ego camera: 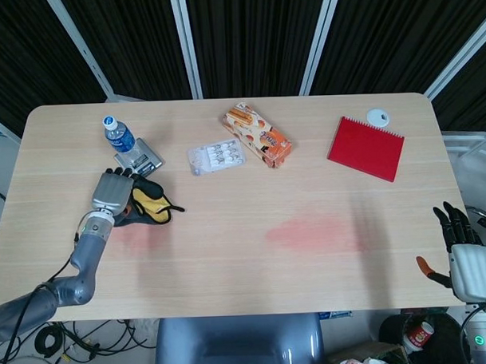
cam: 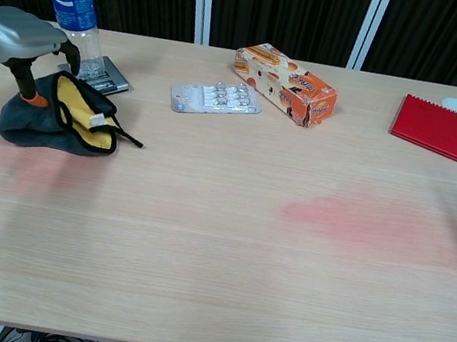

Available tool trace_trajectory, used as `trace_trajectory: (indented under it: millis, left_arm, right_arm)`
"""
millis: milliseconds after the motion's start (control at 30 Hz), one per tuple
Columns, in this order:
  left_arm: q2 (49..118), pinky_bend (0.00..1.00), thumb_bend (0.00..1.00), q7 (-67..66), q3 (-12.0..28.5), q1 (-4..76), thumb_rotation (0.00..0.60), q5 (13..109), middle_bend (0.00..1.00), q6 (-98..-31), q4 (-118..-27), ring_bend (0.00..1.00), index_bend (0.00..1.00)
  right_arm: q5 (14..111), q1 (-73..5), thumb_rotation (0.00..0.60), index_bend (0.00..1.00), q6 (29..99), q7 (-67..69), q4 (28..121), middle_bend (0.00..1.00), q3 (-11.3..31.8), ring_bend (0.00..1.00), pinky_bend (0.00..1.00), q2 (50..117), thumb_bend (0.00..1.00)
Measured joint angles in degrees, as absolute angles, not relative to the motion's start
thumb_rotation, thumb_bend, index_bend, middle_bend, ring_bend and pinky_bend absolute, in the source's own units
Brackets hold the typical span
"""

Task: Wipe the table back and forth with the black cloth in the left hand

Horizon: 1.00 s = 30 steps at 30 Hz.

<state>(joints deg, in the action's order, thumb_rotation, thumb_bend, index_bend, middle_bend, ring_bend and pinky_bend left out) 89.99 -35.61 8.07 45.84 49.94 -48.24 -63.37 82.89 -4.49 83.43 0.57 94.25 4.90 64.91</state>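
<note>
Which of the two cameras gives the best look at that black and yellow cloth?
The chest view: the black cloth lies close and large, its yellow lining and a dangling loop plain, with the left hand above it. The head view shows it small from above, partly hidden by that hand.

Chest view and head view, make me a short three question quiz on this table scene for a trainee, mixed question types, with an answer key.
1. True or false: the red notebook lies under the water bottle.
2. Which hand rests on the black cloth? A) left hand B) right hand
3. Fill in: between the blister pack and the notebook lies the orange ____.

Key: 1 false; 2 A; 3 box.
</note>
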Motion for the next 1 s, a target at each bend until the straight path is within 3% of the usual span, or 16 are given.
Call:
trace_trajectory:
  millis: [367, 567, 733, 1000]
  left_arm:
    - [84.0, 0.05, 0.09, -32.9, 8.8, 42.7, 0.6, 49.0, 0.0, -52.0, -74.1, 0.0, 0.05]
    - [77.0, 0.01, 0.06, -25.9, 8.1, 36.7, 0.6, 54.3, 0.0, -59.2, -84.6, 0.0, 0.01]
    - [69.8, 0.0, 0.05, -18.3, 4.5, 28.2, 0.6, 63.6, 0.0, -68.8, -91.6, 0.0, 0.0]
    - [65.3, 0.0, 0.04, -10.4, -2.7, 16.6, 0.6, 76.0, 0.0, -81.1, -94.4, 0.0, 0.0]
  right_arm:
    - [82.9, -4.5, 0.6, 0.04, 83.4, 0.8, 94.1, 0.0, 4.9, 0.01, 0.22, 64.8, 0.17]
    - [82.9, -4.5, 0.6, 0.04, 83.5, 0.5, 94.0, 0.0, 5.0, 0.01, 0.2, 64.9, 0.16]
    - [83.0, -4.5, 0.6, 0.03, 83.9, 0.1, 94.0, 0.0, 5.1, 0.0, 0.19, 64.9, 0.14]
    - [83.1, -4.4, 0.6, 0.01, 84.3, -0.8, 93.9, 0.0, 5.1, 0.0, 0.19, 65.1, 0.14]
